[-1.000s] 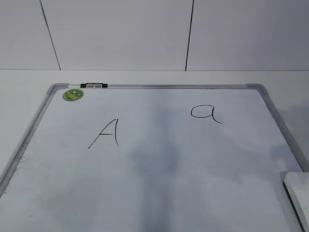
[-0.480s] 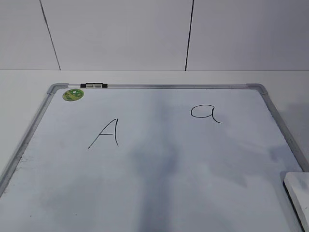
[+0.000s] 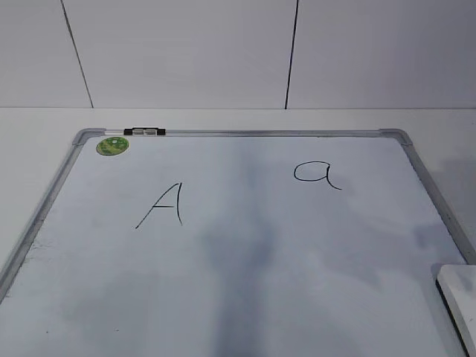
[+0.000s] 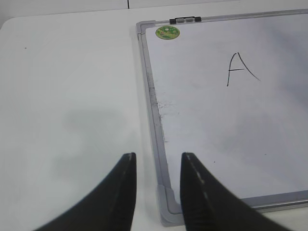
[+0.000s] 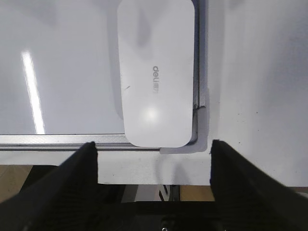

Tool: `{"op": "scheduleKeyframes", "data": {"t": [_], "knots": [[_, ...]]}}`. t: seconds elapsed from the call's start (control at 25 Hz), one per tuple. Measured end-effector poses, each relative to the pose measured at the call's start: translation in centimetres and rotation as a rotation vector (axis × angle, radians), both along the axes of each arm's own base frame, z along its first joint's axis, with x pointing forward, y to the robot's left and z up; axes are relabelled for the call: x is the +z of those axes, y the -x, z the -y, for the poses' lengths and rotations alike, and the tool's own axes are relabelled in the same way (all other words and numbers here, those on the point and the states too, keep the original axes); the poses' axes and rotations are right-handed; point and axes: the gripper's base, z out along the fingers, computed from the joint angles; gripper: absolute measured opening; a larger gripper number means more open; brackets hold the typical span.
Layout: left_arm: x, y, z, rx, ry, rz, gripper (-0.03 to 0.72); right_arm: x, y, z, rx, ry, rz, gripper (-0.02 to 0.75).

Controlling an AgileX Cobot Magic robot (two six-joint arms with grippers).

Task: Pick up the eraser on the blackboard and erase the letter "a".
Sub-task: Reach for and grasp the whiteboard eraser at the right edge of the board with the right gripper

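- Right wrist view: eraser [image 5: 156,72], a white rounded-rectangular block with a small grey brand mark, lies flat at a corner of the blackboard [image 5: 57,57], one long side along the silver frame and one short end over the frame's edge.
- Right claw [image 5: 154,159]: fingers spread wide and empty, wider than the eraser's short side; the eraser sits directly ahead, roughly centred between them. Its long axis runs away from the claw, so the fingers would close across the narrow width.
- Exterior view: eraser [image 3: 460,303] shows only partly at the lower right corner; letter "a" [image 3: 317,175] is written in the upper right part of the board, on the eraser's side; capital "A" [image 3: 162,205] stands to the left; a green round sticker [image 3: 112,146] sits at the far left corner.
- Left claw [image 4: 157,180]: narrowly parted, empty, hovering over the board's near left corner and white worktop [image 4: 72,96], well apart from the eraser.
- Judgement: right arm is nearer; eraser not yet gripped, letter intact.
- Containers: none in view.
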Motion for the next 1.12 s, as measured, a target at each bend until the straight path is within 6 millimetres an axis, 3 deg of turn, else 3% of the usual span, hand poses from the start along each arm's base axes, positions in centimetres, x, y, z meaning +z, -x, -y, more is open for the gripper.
{"op": "scheduleKeyframes", "data": {"t": [0.32, 0.64, 1.12], "knots": [[0.0, 0.0, 0.0, 0.0, 0.0, 0.0, 0.235, 0.01, 0.0, -0.12, -0.007, -0.015, -0.001, 0.571], [0.0, 0.0, 0.0, 0.0, 0.0, 0.0, 0.235, 0.07, 0.01, -0.58, -0.019, -0.068, -0.004, 0.497], [0.0, 0.0, 0.0, 0.0, 0.0, 0.0, 0.235, 0.05, 0.01, -0.43, -0.017, -0.051, -0.004, 0.522]]}}
